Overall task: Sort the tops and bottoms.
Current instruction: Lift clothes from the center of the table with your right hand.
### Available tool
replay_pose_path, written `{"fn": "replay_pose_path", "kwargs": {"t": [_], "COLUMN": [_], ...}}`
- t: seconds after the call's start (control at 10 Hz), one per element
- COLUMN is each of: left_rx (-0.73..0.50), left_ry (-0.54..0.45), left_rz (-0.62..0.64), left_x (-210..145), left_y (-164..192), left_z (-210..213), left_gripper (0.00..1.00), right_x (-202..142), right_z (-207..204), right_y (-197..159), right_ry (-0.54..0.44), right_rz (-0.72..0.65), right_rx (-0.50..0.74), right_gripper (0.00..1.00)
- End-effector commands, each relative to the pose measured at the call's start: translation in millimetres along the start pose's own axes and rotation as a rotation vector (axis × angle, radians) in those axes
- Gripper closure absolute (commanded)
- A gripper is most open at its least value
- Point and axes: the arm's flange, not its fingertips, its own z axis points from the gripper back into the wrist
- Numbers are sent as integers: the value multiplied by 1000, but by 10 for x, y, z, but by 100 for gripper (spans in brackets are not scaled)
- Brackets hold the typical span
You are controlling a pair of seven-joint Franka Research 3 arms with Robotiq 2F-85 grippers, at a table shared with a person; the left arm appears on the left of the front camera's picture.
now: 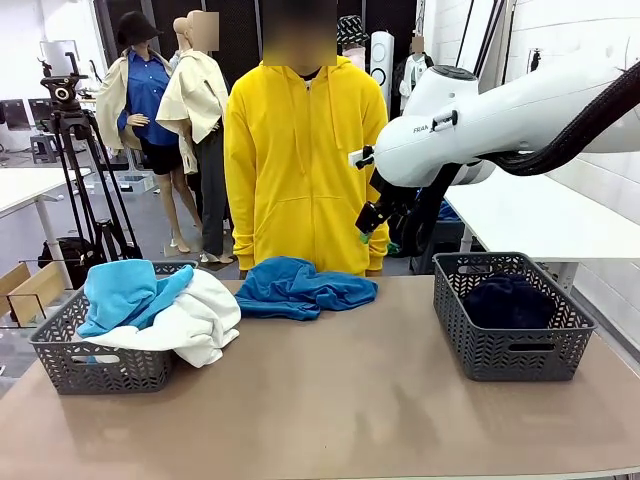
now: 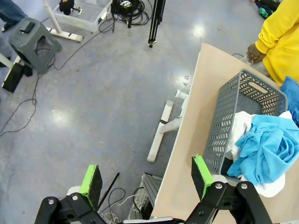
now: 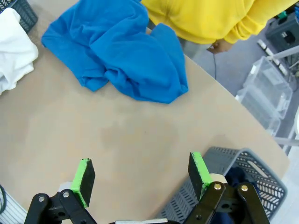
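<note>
Baskets are sitting at opposite ends of the tan table (image 1: 330, 400). In the front view, the left grey basket (image 1: 95, 365), at 9 o'clock, is holding a light blue top (image 1: 125, 293) lying over a white shirt (image 1: 200, 320) that is spilling over the rim. A deeper blue top (image 1: 300, 288) is lying crumpled on the table at the far edge, toward 12 o'clock, just in front of a person in a yellow hoodie (image 1: 295, 160). The right grey basket (image 1: 510, 315), at 3 o'clock, is containing the dark navy bottoms (image 1: 508, 300). The right gripper (image 3: 140, 175) is hovering released above the table, with the blue top at its 12 o'clock and nothing between its pads. The left gripper (image 2: 147, 179) is hanging spread wide and empty beyond the table's edge, over the floor.
</note>
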Motion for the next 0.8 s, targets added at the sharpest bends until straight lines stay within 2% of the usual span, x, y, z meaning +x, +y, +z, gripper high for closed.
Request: {"fn": "replay_pose_path", "kwargs": {"t": [0.0,0.3,0.6,0.7], "left_rx": [6,6,6,6], "left_ry": [8,8,8,8], "left_rz": [-10,-10,-10,-10], "left_x": [8,8,8,8], "left_y": [28,28,28,28], "left_z": [20,20,20,20], "left_gripper": [0,0,0,0], "right_x": [191,773,992,1051], "right_z": [-165,-727,-1168,-1367], "right_y": [-84,-192,-210,-183], "right_ry": [-28,13,56,91], "right_rz": [24,44,52,62], "right_rx": [12,-23,-2,45], "right_gripper": [0,0,0,0]}}
